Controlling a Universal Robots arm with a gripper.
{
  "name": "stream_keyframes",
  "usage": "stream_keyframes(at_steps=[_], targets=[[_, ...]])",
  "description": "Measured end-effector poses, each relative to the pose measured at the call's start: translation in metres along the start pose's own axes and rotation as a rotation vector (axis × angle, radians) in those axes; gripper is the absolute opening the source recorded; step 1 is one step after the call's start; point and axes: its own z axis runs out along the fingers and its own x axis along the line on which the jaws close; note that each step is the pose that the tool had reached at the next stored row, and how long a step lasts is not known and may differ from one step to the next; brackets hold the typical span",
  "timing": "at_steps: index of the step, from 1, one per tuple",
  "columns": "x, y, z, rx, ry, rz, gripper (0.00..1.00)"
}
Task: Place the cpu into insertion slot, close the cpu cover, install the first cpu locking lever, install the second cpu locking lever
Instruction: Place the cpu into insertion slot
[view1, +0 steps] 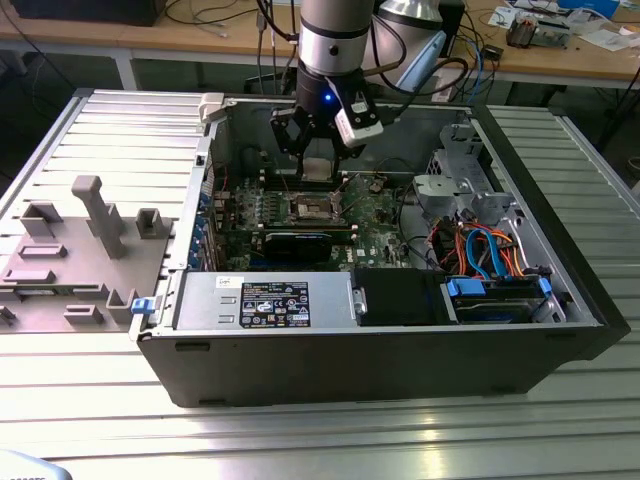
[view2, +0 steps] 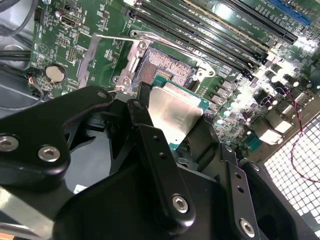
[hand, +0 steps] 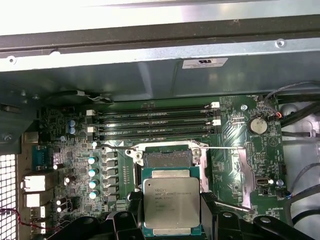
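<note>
My gripper (view1: 316, 160) is shut on the cpu (view1: 316, 170), a flat square chip with a dull silver top, and holds it by two opposite edges. In both wrist views the cpu (hand: 171, 202) (view2: 175, 116) hangs above the green board, close to the insertion slot (hand: 167, 159) (view2: 164, 70) and apart from it. The slot (view1: 312, 208) lies uncovered, its dark centre bare inside a silvery rim. Black fingers (hand: 134, 206) flank the chip. The cpu cover (hand: 241, 167) looks swung away beside the slot. A thin wire locking lever (hand: 225, 147) runs along the slot's edge, unlatched.
Several long black memory slots (hand: 155, 122) run parallel just beyond the slot. A coin cell (hand: 258, 125) sits on the board. The case's grey wall (hand: 160, 75) rises behind. A power supply (view1: 265, 300), a cable bundle (view1: 480, 250) and a drive cage (view1: 450, 190) crowd the case.
</note>
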Motion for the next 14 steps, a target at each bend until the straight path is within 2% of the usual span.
stream_keyframes(at_steps=[2, 4, 5, 6, 14], targets=[[0.0001, 0.0000, 0.0000, 0.0084, -0.0008, 0.005, 0.55], [0.0000, 0.0000, 0.0000, 0.0381, -0.0028, 0.007, 0.55], [0.0000, 0.0000, 0.0000, 0.0495, -0.0035, 0.007, 0.55], [0.0000, -0.0001, 0.0001, 0.0524, -0.0038, 0.007, 0.55], [0.0000, -0.0001, 0.0008, 0.0531, -0.0043, 0.019, 0.55]])
